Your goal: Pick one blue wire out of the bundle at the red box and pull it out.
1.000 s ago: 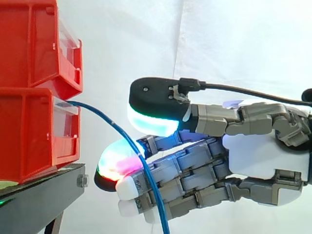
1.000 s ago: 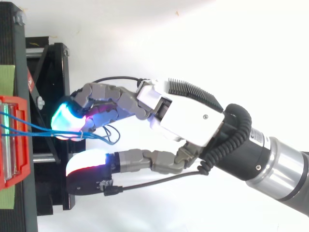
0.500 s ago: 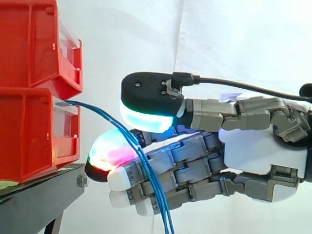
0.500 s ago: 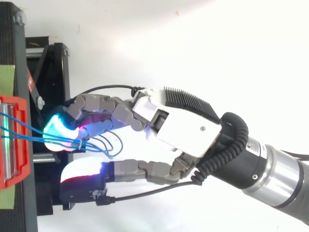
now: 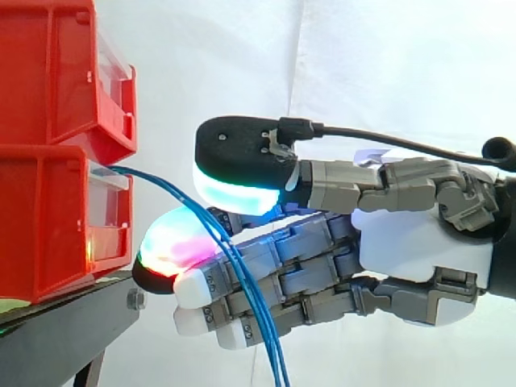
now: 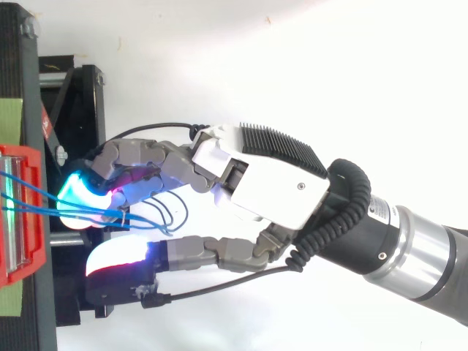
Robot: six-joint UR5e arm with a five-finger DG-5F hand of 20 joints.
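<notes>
The blue wires leave the front of the lower red box and arc down across the outstretched fingers, just behind their glowing fingertips, then drop on below the fingers. From above you see the same bundle fan out of the box and gather at a small white tie that sits in the gap between the fingers and the thumb, with loose loops curling back toward the palm. Your hand has its fingers nearly straight and close together, lying against the wires, while the thumb stands apart from them with a clear gap, so nothing is pinched. The fingertips hover just short of the red box front and above the edge of the black stand. A second red bin is stacked on the first, higher than the thumb, and a white curtain hangs behind the hand.
</notes>
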